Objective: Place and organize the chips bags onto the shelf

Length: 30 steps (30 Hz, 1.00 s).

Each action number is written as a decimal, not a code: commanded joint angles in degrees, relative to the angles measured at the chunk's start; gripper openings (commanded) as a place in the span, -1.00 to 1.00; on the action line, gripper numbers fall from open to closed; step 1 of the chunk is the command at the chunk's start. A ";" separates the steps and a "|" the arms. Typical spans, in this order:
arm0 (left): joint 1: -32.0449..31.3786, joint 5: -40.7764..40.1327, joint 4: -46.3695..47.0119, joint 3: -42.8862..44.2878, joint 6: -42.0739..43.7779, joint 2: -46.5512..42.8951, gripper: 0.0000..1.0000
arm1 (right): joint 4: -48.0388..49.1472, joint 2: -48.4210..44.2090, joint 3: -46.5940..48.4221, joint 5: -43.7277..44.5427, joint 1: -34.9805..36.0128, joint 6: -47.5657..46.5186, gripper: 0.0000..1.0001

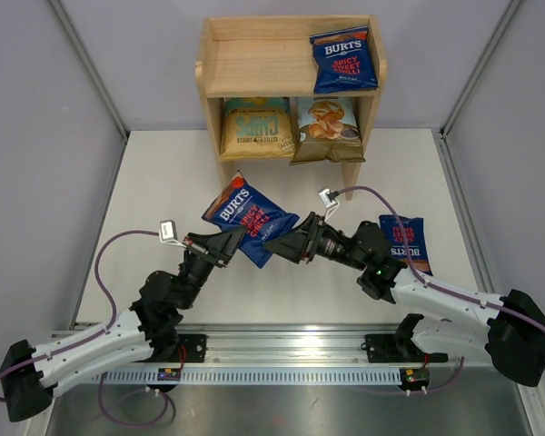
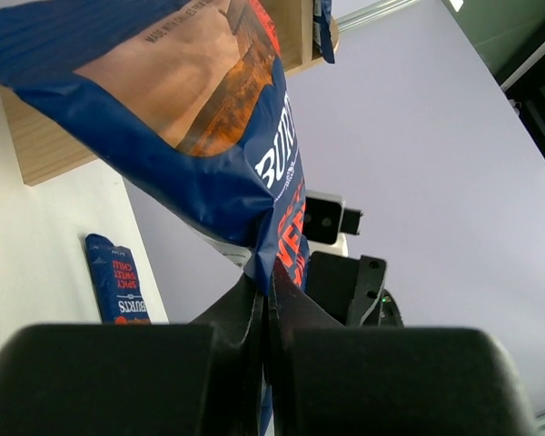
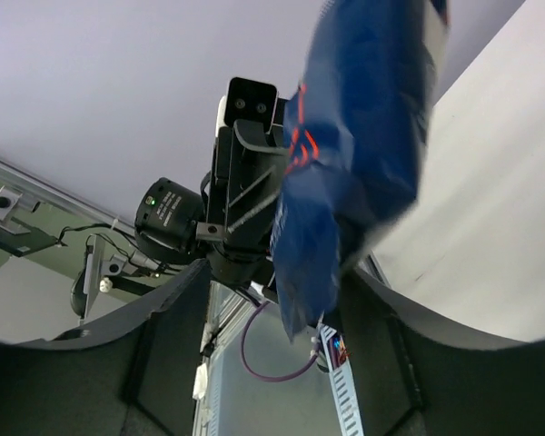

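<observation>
The left tool [image 1: 237, 243] clenches a dark-blue Burts bag [image 1: 251, 216] above the tabletop [image 1: 154, 186]. The right tool [image 1: 272, 245] straddles the bag's other corner, jaws parted.

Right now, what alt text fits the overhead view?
Two robot arms share a blue Burts bag: left end effector pinching it, right end effector open around it. Three bags sit on the wooden shelf; another lies on the table.

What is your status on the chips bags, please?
Left gripper shut on Burts bag, held aloft. Right gripper open around its far edge. Shelf top-left free; spare bag on table.
</observation>
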 commanded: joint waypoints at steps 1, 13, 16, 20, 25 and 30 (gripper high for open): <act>-0.42 -1.31 2.07 1.46 0.47 -0.42 -1.00 | 5.40 3.38 6.13 2.71 2.03 -2.42 0.26; -0.51 0.45 -1.27 1.02 1.44 -6.40 -1.00 | 4.08 9.10 9.75 8.86 3.52 -1.45 0.03; -0.51 1.07 -0.83 0.93 1.44 -6.57 -1.00 | 5.83 9.72 9.58 9.57 3.61 -1.45 0.04; -0.51 2.30 -0.30 0.93 1.61 -6.57 -1.00 | 5.31 10.42 11.24 8.08 3.70 -2.24 -0.11; -0.51 3.00 -1.17 1.55 2.75 -6.83 -0.92 | 4.96 10.25 11.69 7.81 3.70 -3.29 -0.70; -0.51 -0.07 -7.23 1.02 4.59 -11.31 0.04 | 0.92 7.17 12.47 8.77 3.70 -7.50 -0.87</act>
